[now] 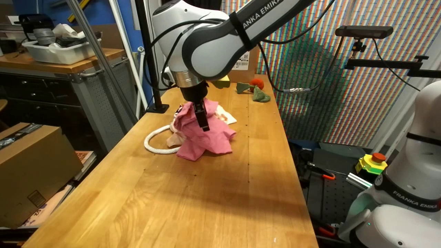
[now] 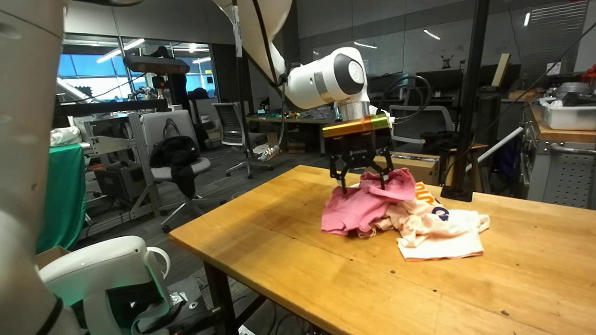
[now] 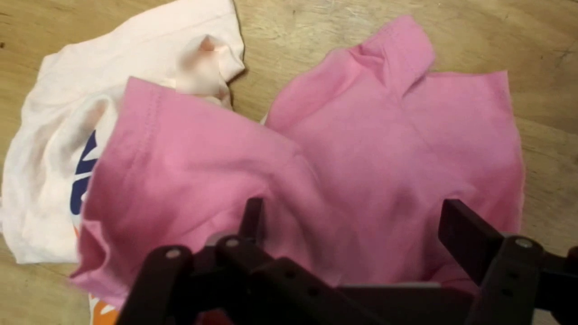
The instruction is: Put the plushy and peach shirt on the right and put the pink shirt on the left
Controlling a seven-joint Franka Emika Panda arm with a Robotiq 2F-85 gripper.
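The pink shirt (image 1: 217, 139) lies crumpled over part of the peach shirt; it also shows in an exterior view (image 2: 347, 214) and in the wrist view (image 3: 361, 135). The peach shirt (image 2: 447, 235) spreads out from under it and also shows in the wrist view (image 3: 49, 171). My gripper (image 2: 363, 189) is open and points down over the pink shirt. In the wrist view the gripper (image 3: 352, 203) has its fingers wide apart with pink cloth between and below them. An orange ball-shaped thing (image 1: 256, 83) with green leaf-like parts, possibly the plushy, lies at the table's far end.
A white rope loop (image 1: 149, 137) sticks out from under the shirts. A black pole (image 1: 157, 106) stands at the table edge near them. A cardboard box (image 1: 246, 65) is behind the far end. A second arm (image 1: 410, 179) stands beside the wooden table (image 1: 206, 206).
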